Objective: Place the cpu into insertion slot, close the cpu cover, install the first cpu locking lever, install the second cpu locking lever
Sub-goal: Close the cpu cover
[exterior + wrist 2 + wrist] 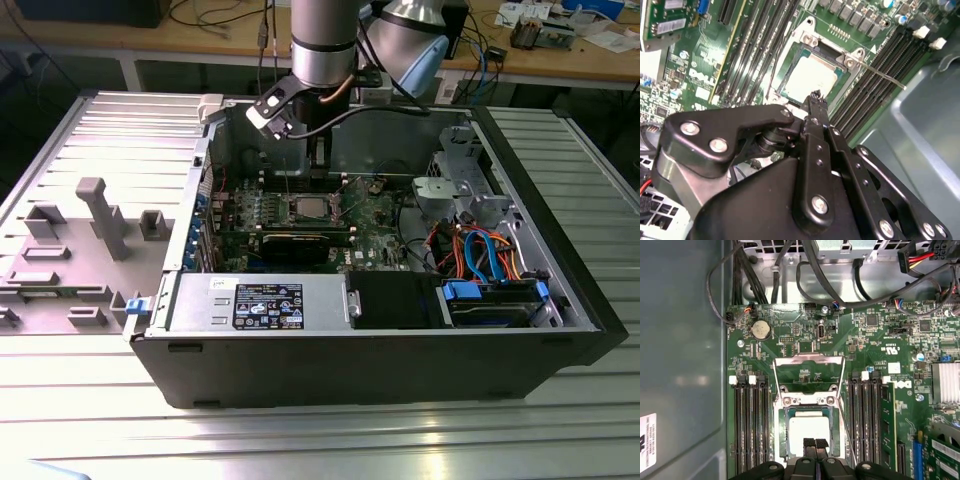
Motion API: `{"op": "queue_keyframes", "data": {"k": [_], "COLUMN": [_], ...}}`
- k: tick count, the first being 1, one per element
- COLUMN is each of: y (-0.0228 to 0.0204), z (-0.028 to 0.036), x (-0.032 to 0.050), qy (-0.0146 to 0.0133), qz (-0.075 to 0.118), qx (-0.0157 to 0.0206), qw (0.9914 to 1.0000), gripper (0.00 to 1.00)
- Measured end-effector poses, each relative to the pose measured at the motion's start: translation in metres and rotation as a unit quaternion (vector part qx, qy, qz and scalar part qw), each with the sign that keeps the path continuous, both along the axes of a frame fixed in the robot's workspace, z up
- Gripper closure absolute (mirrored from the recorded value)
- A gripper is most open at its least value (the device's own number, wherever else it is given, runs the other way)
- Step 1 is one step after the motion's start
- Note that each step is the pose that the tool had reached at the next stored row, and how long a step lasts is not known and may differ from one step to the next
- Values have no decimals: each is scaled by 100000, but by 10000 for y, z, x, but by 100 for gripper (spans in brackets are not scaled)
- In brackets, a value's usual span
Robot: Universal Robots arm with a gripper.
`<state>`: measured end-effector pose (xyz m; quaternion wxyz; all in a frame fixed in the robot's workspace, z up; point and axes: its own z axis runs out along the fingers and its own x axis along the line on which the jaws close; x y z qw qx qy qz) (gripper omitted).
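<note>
- The cpu (pixel 809 427) lies flat in the insertion slot (pixel 786 432), dull metal top up; the first step looks done.
- The slot sits mid-board on the motherboard (pixel 790 335), between two banks of memory slots (pixel 747 425), in the far half of the open computer case (pixel 400 350).
- The cpu cover (pixel 810 359) is not yet closed. It is swung open on its hinge at the socket's edge, and bare green board shows through its window.
- One locking lever (pixel 885 77) stands free, a thin wire whose long axis runs roughly along the memory slots. A similar wire (pixel 772 75) on the socket's other side is probably the second lever, also unlatched.
- So the cover and both levers remain, by my reading.
- The cpu is square, so it has no long axis; its edges line up with the socket rim.
- The gripper (pixel 815 442) hangs some way above about the middle of the cpu, fingertips pressed together with nothing between them.
</note>
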<state>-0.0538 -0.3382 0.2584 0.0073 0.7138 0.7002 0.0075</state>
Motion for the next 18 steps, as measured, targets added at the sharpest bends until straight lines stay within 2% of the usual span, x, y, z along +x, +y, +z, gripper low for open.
{"op": "queue_keyframes", "data": {"k": [3, 8, 11, 18], "y": [0, 0, 0, 0], "z": [45, 47, 46, 54], "x": [3, 4, 9, 10], "qy": [474, 420, 416, 419], "qz": [2, 40, 1015, 1144], "qx": [-6, -48, -56, -54], "qw": [99999, 99999, 99994, 99993], "gripper": [89, 89, 89, 89]}}
